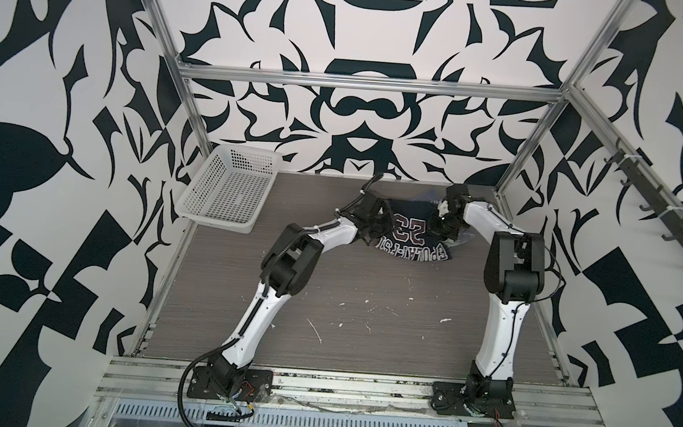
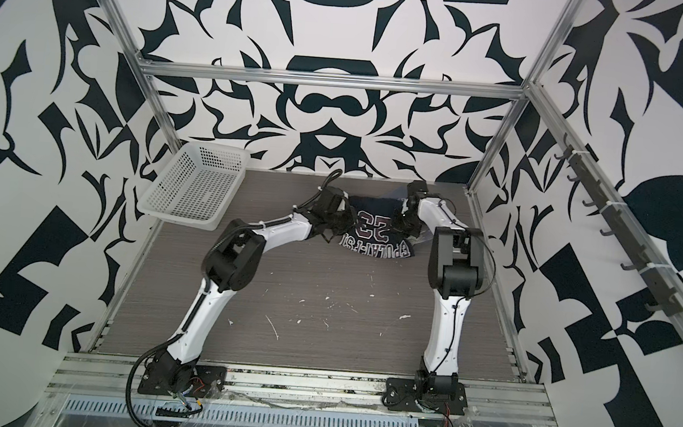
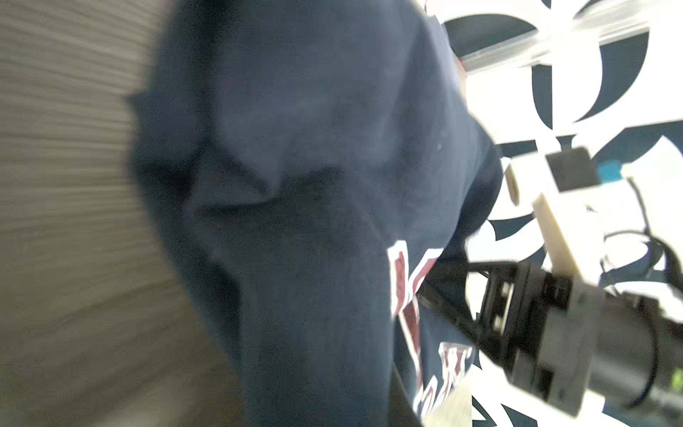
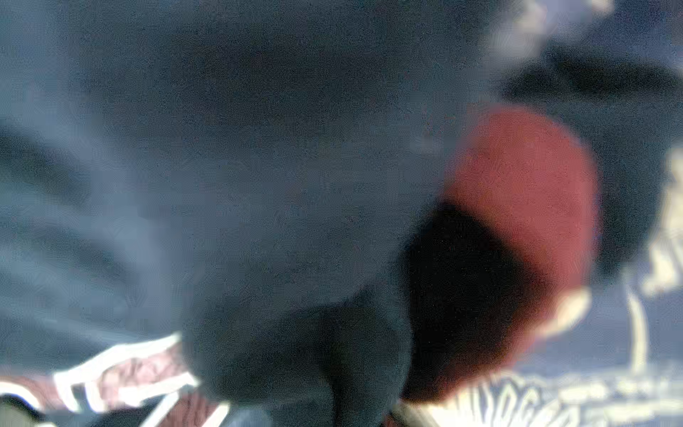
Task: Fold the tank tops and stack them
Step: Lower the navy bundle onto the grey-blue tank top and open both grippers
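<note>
Both top views: navy cloth tank top point(image 1: 409, 236), red-trimmed, white-lettered, bunched at far centre of grey woodgrain table point(image 1: 365, 308) between left gripper point(image 1: 375, 234) and right gripper point(image 1: 440, 229), tips buried in cloth. Wrist views alone, blurred: navy folds up close, both jaw pairs closed on them.

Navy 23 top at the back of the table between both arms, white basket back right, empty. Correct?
Not quite: the white basket stands back left, not back right; both top views show it. The rest holds: it is empty, and the navy top is at the back.

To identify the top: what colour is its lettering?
Dark red, white-outlined; navy top, lettering clearest in the left wrist view.
</note>
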